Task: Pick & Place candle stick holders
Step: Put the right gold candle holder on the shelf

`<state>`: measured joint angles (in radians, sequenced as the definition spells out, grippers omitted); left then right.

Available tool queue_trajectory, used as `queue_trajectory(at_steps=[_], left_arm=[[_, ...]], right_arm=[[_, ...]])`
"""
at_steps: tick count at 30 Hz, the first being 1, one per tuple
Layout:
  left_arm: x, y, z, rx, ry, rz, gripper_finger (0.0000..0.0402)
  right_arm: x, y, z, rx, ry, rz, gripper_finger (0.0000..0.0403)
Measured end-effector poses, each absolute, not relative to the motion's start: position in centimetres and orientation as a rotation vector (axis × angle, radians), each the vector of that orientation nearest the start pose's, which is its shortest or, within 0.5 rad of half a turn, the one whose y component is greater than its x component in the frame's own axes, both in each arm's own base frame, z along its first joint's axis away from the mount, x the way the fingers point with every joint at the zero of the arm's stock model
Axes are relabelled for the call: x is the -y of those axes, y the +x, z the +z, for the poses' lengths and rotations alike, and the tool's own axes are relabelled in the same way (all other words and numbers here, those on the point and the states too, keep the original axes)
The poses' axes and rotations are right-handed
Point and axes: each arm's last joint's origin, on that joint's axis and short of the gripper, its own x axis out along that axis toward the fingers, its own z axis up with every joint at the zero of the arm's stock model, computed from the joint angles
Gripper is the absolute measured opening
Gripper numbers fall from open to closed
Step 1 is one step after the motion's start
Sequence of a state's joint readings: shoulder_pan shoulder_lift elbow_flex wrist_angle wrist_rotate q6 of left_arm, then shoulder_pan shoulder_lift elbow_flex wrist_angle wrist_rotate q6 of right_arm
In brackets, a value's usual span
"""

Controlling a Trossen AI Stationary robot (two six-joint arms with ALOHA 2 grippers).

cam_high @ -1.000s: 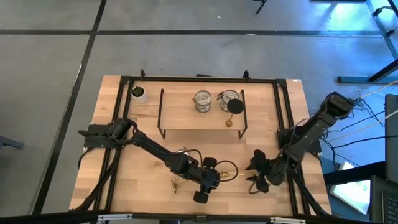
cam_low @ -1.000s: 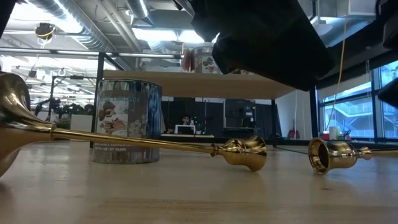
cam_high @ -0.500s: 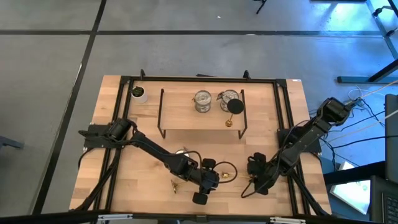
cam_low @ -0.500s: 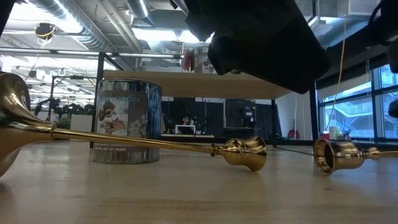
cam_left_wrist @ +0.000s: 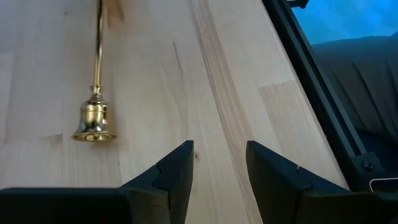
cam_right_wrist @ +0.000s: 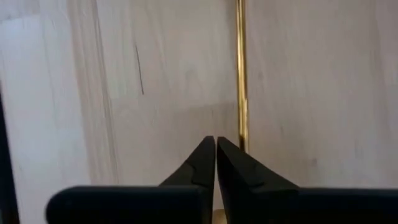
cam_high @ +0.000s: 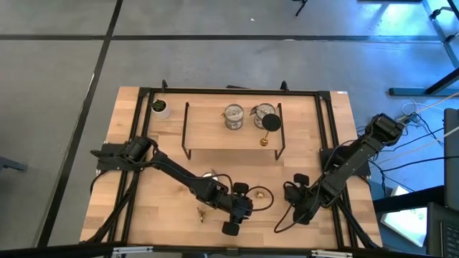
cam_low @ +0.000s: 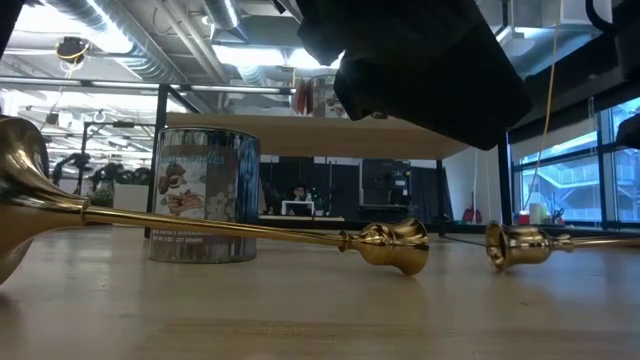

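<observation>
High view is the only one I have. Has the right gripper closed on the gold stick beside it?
Observer: Not as far as I can see. In the right wrist view the right gripper is shut tip to tip, and the stick runs just beside its fingertips, not between them.
Operator: And the left gripper, is it holding something?
Observer: No. The left gripper is open with only bare table between its fingers.
Operator: Is any stick lifted?
Observer: In the low view, none. The long stick and the bell end of another both lie on the table.
</observation>
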<state>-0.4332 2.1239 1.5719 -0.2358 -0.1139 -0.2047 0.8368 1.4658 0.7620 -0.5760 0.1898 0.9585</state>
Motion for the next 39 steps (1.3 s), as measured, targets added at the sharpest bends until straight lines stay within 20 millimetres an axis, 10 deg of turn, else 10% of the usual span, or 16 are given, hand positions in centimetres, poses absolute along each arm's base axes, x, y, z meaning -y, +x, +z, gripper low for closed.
queue_trajectory(at_steps=[24, 39], left_arm=[[19.3, 42.5, 18.2, -0.789, 0.025, -0.236, 0.0143], [19.5, 42.4, 18.2, -0.795, 0.028, -0.239, 0.0143]], right_arm=[[-15.8, 16.9, 15.9, -1.224, -0.074, -0.137, 0.0171], [-14.1, 16.9, 14.0, -1.274, 0.0, -0.165, 0.0173]])
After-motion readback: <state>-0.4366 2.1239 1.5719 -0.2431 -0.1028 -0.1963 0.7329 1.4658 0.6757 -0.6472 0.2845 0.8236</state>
